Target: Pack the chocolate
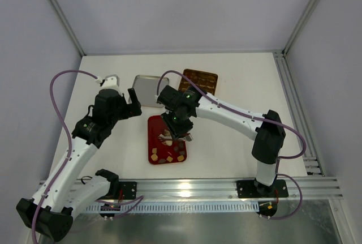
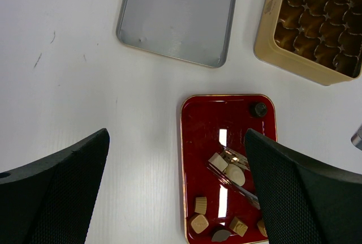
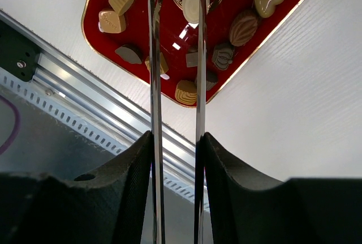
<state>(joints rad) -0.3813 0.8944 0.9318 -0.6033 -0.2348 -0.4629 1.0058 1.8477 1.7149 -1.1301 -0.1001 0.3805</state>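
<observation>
Several chocolates lie in the flat red tray (image 1: 154, 142): tan cubes (image 2: 201, 222), dark lumps (image 3: 243, 27) and one whitish oval piece (image 3: 191, 0). My right gripper (image 3: 176, 148) is shut on metal tongs (image 3: 154, 85) that reach down into the tray. The whitish piece lies between the two tong arms, close to the right one; the tong tips are cut off at the top of the right wrist view. The tongs (image 2: 243, 190) also show in the left wrist view beside the whitish piece (image 2: 235, 174). My left gripper (image 2: 178, 193) is open and empty, above the table left of the tray.
A gold tin (image 1: 199, 81) with grid compartments stands behind the tray, also in the left wrist view (image 2: 308, 23). Its silver lid (image 1: 146, 90) lies upturned to the tin's left. The aluminium rail (image 3: 85, 108) runs along the near table edge.
</observation>
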